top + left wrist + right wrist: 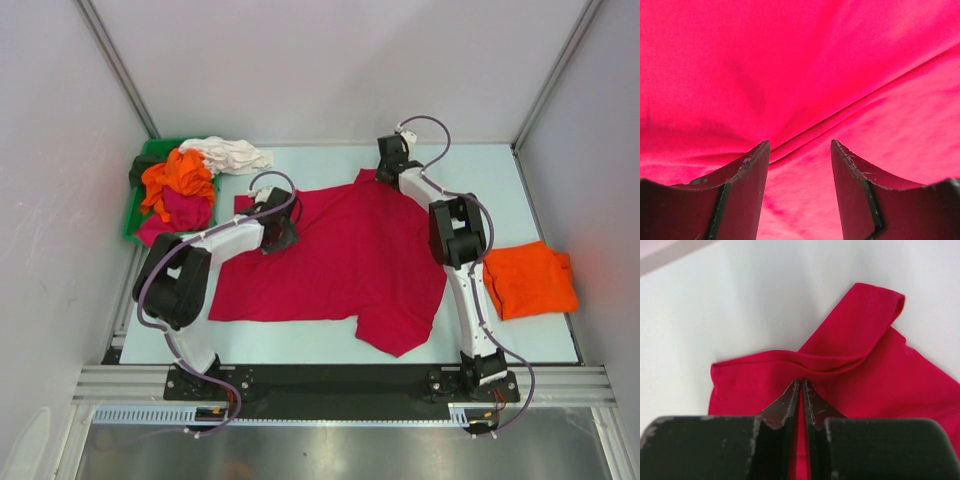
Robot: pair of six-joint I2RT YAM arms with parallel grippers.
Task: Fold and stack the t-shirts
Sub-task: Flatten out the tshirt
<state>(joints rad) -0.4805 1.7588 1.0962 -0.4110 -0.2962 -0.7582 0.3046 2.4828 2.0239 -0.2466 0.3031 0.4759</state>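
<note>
The large crimson-red t-shirt (345,260) lies spread over the middle of the table. My left gripper (280,232) is over its left part; in the left wrist view it is open (800,150), jaws apart just above the red cloth (800,75). My right gripper (392,165) is at the shirt's far edge; in the right wrist view it is shut (801,382) on a fold of the red cloth (840,375) near a sleeve. A folded orange t-shirt (528,277) lies at the right. More shirts, orange (180,178), magenta (185,210) and white (232,154), are heaped at the back left.
A green plastic bin (150,160) at the back left holds the heap, with a dark cloth (143,170) at its left side. Frame posts and walls enclose the table. The black rail with both arm bases runs along the near edge.
</note>
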